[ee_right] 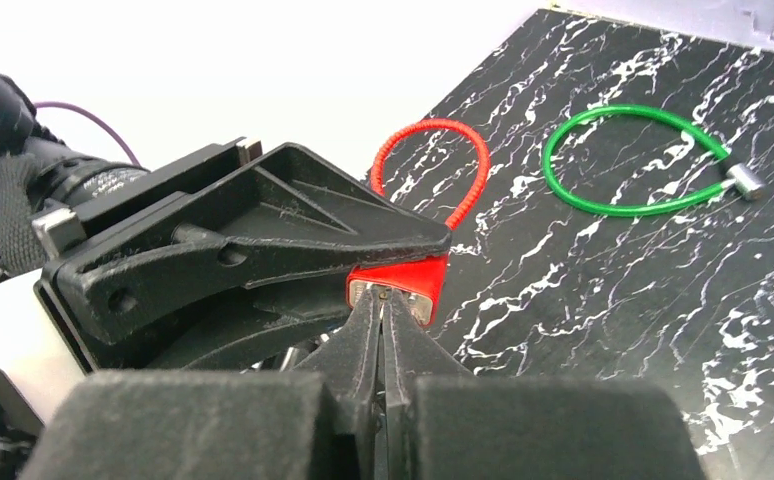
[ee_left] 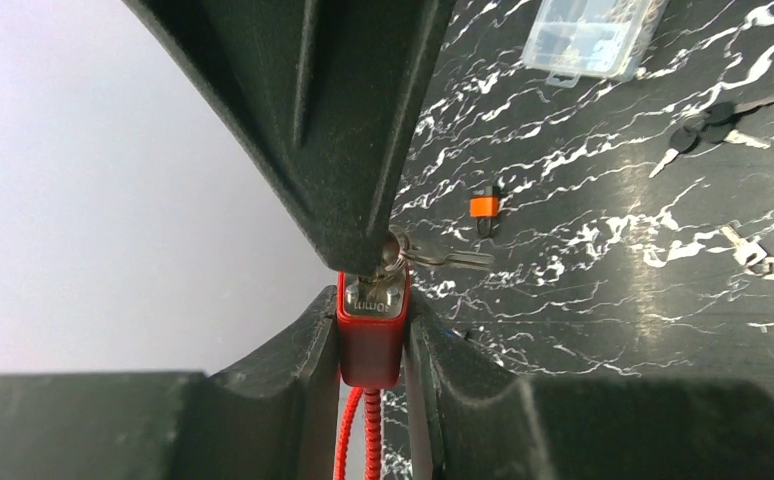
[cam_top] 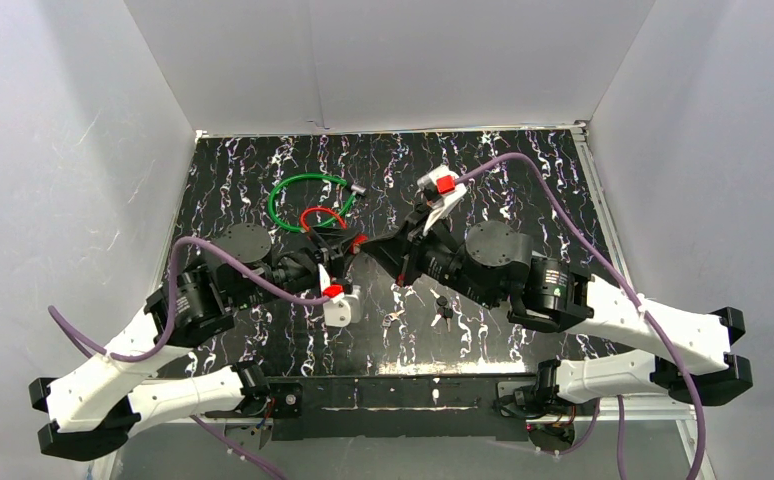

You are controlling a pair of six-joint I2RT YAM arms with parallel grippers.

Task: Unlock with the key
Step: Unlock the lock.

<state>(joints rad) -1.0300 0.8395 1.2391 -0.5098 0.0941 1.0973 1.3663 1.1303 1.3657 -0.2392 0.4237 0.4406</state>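
Red cable lock point(ee_left: 371, 352) sits clamped in my left gripper point(ee_left: 373, 335). My right gripper point(ee_right: 382, 302) is pressed shut at its keyhole end.

Green cable loop point(ee_right: 633, 210) on marbled tabletop point(ee_right: 613, 300); black-headed keys point(ee_left: 701, 133), clear plastic case point(ee_left: 588, 35) apart.

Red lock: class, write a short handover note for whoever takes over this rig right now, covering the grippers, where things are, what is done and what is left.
The left gripper is clamped on the red lock, gripping its body.
The right gripper is shut on the key at the lock's face.
The key seems seated in the keyhole; a second key hangs beside it.
Done: lock held, key gripped.
Left: turn the key and pull the cable free; its loop looks closed.
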